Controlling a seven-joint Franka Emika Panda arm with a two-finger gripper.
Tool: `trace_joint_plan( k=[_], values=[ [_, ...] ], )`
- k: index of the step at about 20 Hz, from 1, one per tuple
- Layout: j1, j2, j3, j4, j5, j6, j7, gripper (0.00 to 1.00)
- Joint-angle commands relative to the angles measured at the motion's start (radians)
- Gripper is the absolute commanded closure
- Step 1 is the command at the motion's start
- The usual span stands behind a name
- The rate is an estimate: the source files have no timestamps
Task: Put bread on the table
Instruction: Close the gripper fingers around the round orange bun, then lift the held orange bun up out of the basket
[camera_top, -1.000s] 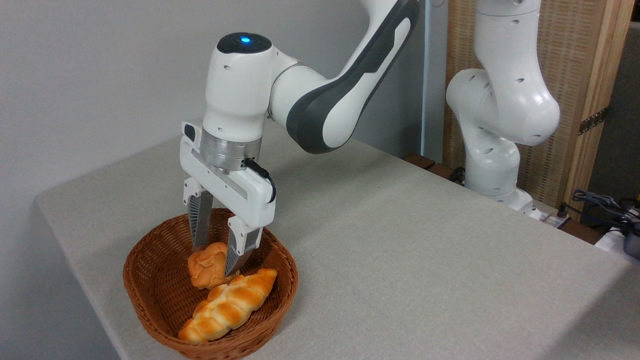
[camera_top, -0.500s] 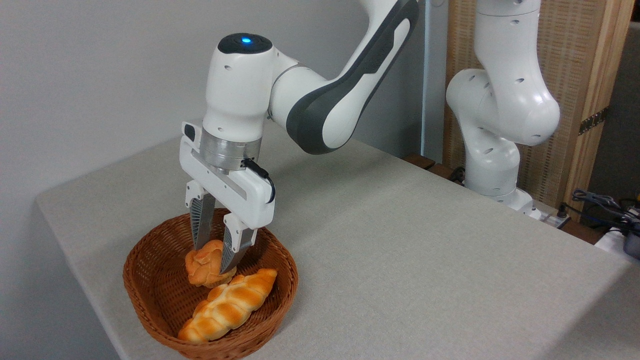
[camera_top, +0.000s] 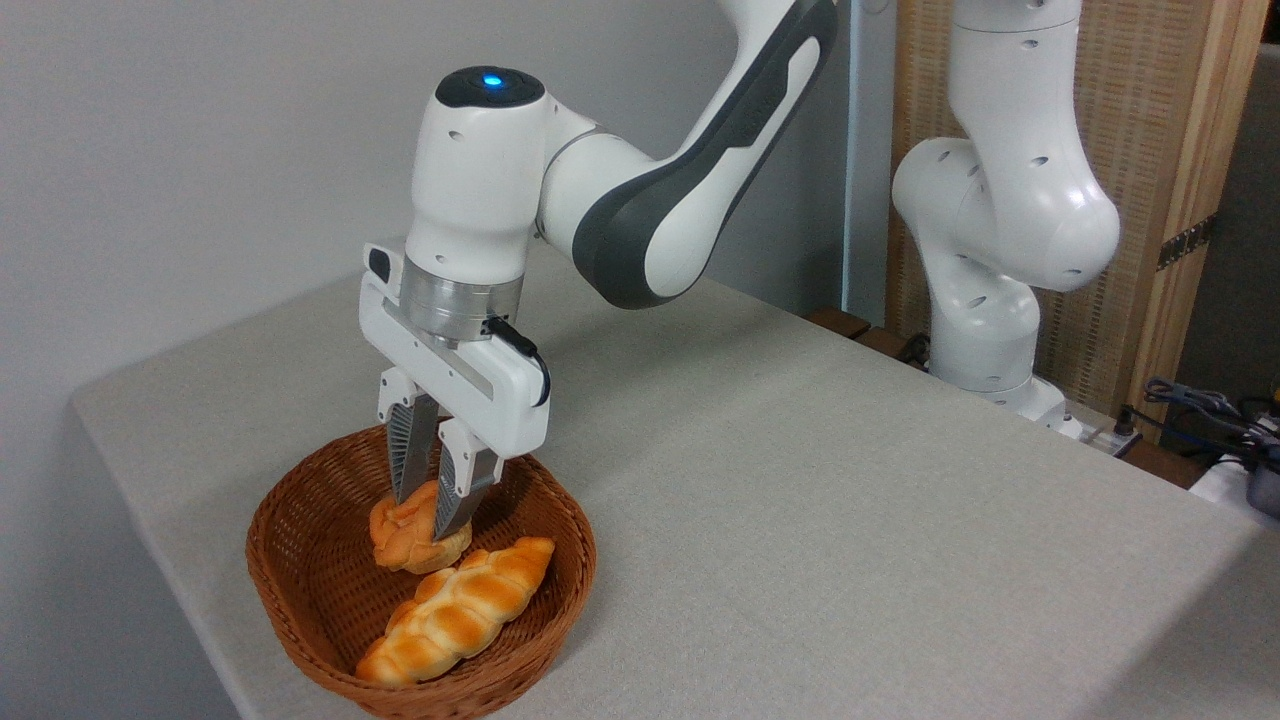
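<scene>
Nearest me, the loaf (camera_top: 455, 611) lies along the front of the basket (camera_top: 300, 610), its middle touching or almost touching the bun (camera_top: 405, 535) behind it. That bun sits low in the basket with the hand (camera_top: 428, 515) clamped on its top, fingers only partly closed and biting only the knotted crown. I'd worry about that shallow pinch: the soft top could squash or tear free on the lift, dropping the bun back in. It might also drag against the loaf, or clip the rim going out. Beyond lies plenty of bare tabletop (camera_top: 800, 500) to set it on.
</scene>
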Motion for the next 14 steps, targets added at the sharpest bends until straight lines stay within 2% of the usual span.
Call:
trace_joint_plan(
  k=[1, 6, 11, 14],
  values=[
    [-0.001, -0.003, -0.001, -0.003, 0.011, 0.022, 0.003, 0.57],
    [-0.001, -0.029, 0.01, 0.012, 0.004, -0.003, -0.011, 0.61],
    [0.01, -0.054, 0.015, 0.092, 0.005, -0.176, -0.014, 0.61],
    [0.011, -0.113, 0.044, 0.093, 0.013, -0.273, -0.004, 0.61]
  ],
)
